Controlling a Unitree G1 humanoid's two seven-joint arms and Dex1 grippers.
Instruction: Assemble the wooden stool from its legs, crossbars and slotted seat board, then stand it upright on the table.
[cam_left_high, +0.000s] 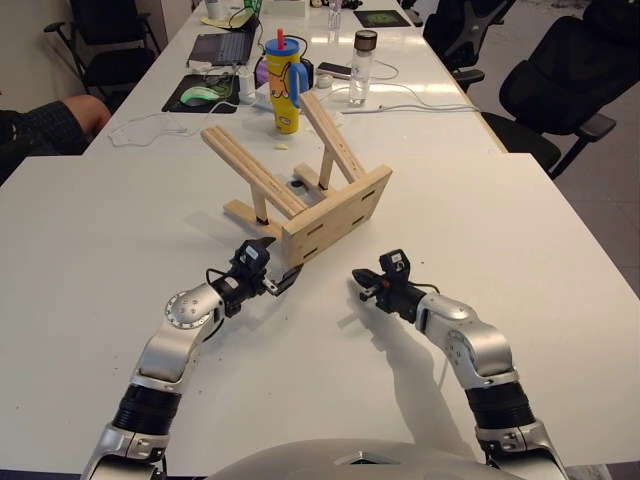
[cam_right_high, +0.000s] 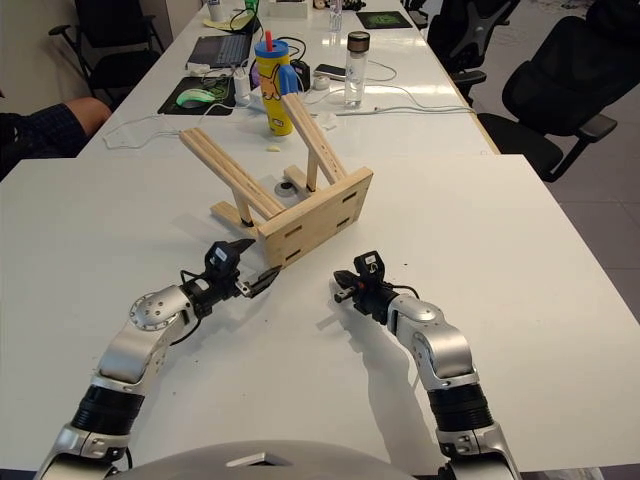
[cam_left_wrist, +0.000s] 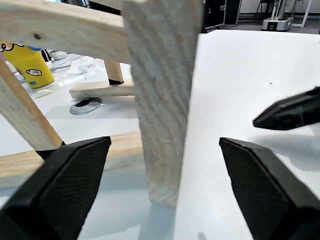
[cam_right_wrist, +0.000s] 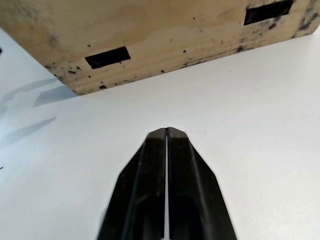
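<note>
The left claw (cam_left_high: 280, 258) stood spread at lower centre of the head view, one finger on each side of the near corner of the seat board (cam_left_high: 335, 215). The left wrist view showed the board's edge between the two pads with a gap on both sides, so it straddled the wood and pinched nothing. The right claw (cam_left_high: 358, 285), just right of centre, had its fingers pressed together and empty, pointing at the board's flat face from a little way off. The stool (cam_left_high: 300, 190) lay tipped on its side at the centre of the white counter (cam_left_high: 90, 260), with the seat board on edge and two slatted legs (cam_left_high: 250, 165) slanting toward the upper left of the frame. The two lower legs rested on the counter behind the board. By the look of it the assembly was finished, with legs and bars joined to the seat, and what remained was to tip the stool onto its feet. The joints on the board's far face were hidden. The slots (cam_right_wrist: 107, 57) read as dark rectangles, so I could not tell how deep the tenons sat. A yellow cup (cam_left_high: 284, 85) and a bottle (cam_left_high: 362, 65) stood at upper centre.
</note>
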